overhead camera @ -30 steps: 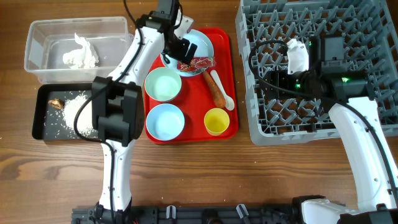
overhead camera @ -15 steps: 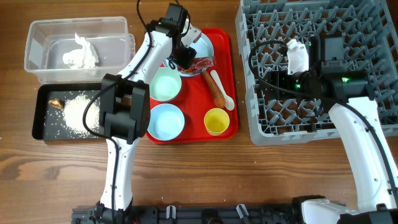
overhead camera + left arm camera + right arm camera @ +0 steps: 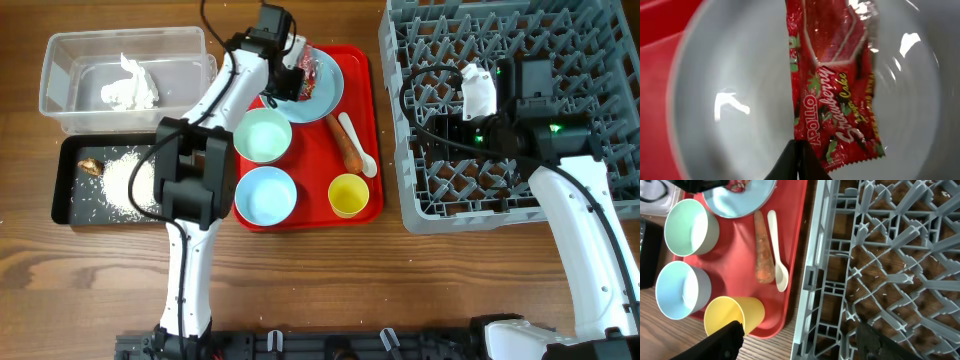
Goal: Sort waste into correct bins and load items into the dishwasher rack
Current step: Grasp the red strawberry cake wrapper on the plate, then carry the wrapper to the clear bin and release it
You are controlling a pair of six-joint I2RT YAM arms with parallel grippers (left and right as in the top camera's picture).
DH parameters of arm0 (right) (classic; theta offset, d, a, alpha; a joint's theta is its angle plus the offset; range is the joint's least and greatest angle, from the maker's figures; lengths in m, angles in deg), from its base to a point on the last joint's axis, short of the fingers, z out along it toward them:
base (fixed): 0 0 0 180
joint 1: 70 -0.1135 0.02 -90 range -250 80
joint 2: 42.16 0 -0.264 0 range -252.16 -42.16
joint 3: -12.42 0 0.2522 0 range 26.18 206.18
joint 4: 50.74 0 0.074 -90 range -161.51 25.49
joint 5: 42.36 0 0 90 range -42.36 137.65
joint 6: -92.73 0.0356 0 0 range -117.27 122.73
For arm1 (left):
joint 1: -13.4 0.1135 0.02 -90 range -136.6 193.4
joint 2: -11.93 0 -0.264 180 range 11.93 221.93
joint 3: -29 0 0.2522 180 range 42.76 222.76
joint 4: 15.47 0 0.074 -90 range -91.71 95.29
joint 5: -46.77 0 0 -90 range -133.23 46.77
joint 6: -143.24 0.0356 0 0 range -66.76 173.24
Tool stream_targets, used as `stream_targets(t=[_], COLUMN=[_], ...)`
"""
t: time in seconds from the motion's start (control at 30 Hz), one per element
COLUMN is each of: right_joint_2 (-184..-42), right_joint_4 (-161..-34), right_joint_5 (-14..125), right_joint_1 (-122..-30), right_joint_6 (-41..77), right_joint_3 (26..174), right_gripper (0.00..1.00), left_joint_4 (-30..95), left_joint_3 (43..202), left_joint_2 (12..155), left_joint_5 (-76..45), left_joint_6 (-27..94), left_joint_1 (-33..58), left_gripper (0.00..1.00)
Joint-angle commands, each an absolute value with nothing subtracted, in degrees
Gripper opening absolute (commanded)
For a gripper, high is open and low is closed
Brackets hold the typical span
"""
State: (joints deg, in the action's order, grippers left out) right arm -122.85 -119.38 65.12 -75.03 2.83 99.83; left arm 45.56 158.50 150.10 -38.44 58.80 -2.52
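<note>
My left gripper (image 3: 292,78) is over the pale blue plate (image 3: 325,88) at the back of the red serving tray (image 3: 310,160). In the left wrist view its fingers (image 3: 790,162) are shut on the lower edge of the red-and-white wrapper (image 3: 835,90), which lies across the plate (image 3: 740,100). A carrot (image 3: 348,146) and a white spoon (image 3: 360,150) lie on the tray beside a green bowl (image 3: 262,135), a blue bowl (image 3: 265,195) and a yellow cup (image 3: 348,195). My right gripper (image 3: 797,340) stands open and empty over the left edge of the grey dishwasher rack (image 3: 520,170).
The clear tub (image 3: 60,55) at the back left holds a white tissue (image 3: 130,92). In front of it the black tray (image 3: 70,205) holds loose rice (image 3: 125,185) and a brown scrap (image 3: 91,166). The rack (image 3: 880,255) has upright pegs throughout.
My left gripper shut on the wrapper and carried it from the plate's near rim towards the back of the plate. The right arm has not moved.
</note>
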Motion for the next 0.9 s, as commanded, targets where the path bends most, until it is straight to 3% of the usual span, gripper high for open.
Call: stream_targets(t=[0.0, 0.3, 0.37, 0.43, 0.57, 0.77, 0.87], right_joint_2=[-123.0, -123.0, -123.0, -123.0, -123.0, -123.0, -123.0], right_joint_4=[-119.4, -119.3, -119.0, -119.0, -119.3, -119.4, -119.4], right_joint_5=[64.1, 64.1, 64.1, 64.1, 64.1, 63.9, 63.6], right_joint_1=[-74.9, -74.9, -74.9, -74.9, -74.9, -74.9, -74.9], right_joint_6=[2.9, 2.9, 2.9, 2.9, 2.9, 2.7, 2.7], right_joint_3=[100.7, 100.7, 100.7, 100.7, 100.7, 100.7, 100.7], right_gripper=[0.75, 0.75, 0.75, 0.75, 0.75, 0.75, 0.75], left_joint_4=[46.2, 48.6, 48.6, 48.1, 45.9, 39.7, 38.3], left_joint_3=[158.3, 158.3, 158.2, 158.2, 158.2, 158.2, 158.2], left_joint_2=[140.4, 133.2, 135.8, 138.5, 145.4, 147.9, 148.8], left_joint_5=[-39.0, -38.7, -38.8, -38.8, -39.1, -49.7, -52.1], left_joint_6=[53.5, 48.0, 48.0, 48.0, 45.7, 37.3, 35.6], left_joint_1=[-1.5, 2.0, 1.1, 0.0, -3.0, -5.1, -5.0], left_gripper=[0.04, 0.04, 0.49, 0.64, 0.64, 0.64, 0.73])
